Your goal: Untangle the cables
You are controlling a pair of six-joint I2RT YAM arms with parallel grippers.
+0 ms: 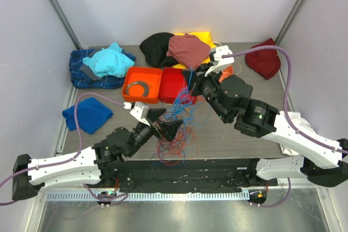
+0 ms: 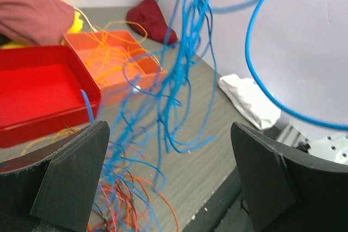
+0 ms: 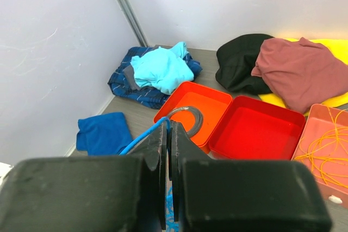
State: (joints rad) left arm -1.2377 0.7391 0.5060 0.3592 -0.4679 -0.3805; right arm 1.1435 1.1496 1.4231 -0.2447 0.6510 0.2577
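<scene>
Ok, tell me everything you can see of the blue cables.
The blue cables are string-thin, glossy, plastic-looking wires, many strands bunched together. The shut right claw pinches them and holds them up, so they hang in loose loops between the fingers of the open left claw; contact there is unclear. Their lower ends reach the grey table, tangled with red and orange wires.

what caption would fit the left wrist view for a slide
Open left end effector straddling a hanging bundle of blue cables, red tray and orange tray behind
</scene>
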